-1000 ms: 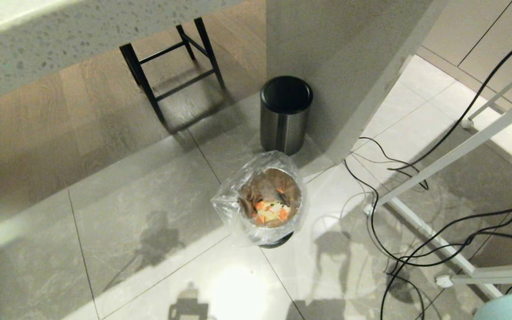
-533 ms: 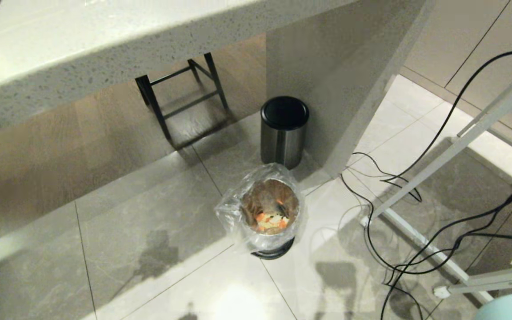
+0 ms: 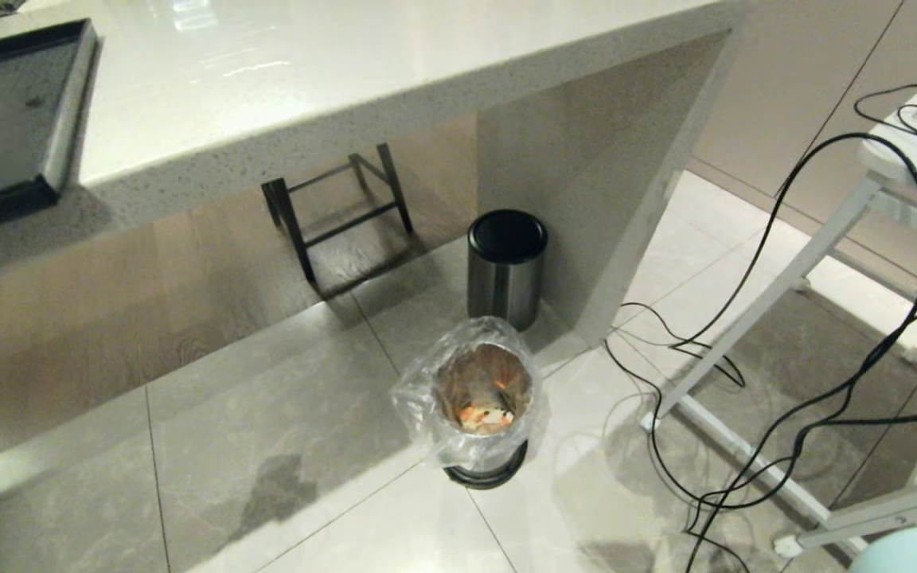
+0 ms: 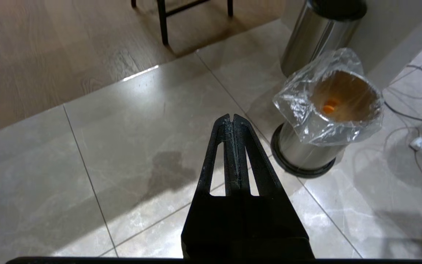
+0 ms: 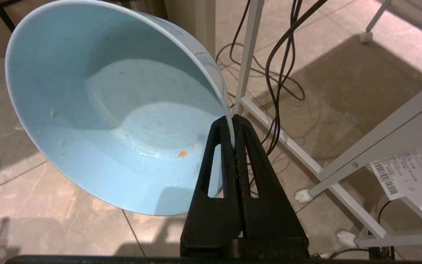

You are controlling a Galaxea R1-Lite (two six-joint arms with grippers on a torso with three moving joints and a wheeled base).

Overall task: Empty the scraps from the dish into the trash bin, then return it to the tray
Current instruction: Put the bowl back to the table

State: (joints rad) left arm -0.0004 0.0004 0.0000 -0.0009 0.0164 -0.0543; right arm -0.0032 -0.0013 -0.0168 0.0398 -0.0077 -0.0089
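The right pincer (image 5: pixel 233 123) is pinched tight on the rim of the dish (image 5: pixel 115 110). It holds the pale-blue dish tipped on its side above the floor, with the inside facing the wrist camera. The dish is almost clean, with only a tiny orange crumb and a few specks stuck in it. Its edge peeks in at the bottom right corner of the head view.

The left pincer (image 4: pixel 232 119) is closed with nothing in it and hangs over the grey floor tiles (image 4: pixel 130 146).

Near it stands the trash bin (image 3: pixel 484 398), with a crinkly clear bag around its rim. The scraps (image 3: pixel 486 415) lie at the bottom of it. Just behind it stands a steel bin with a black lid (image 3: pixel 506 267).

Up on the white counter (image 3: pixel 331 72), at the far left, sits the black tray (image 3: pixel 13 119).
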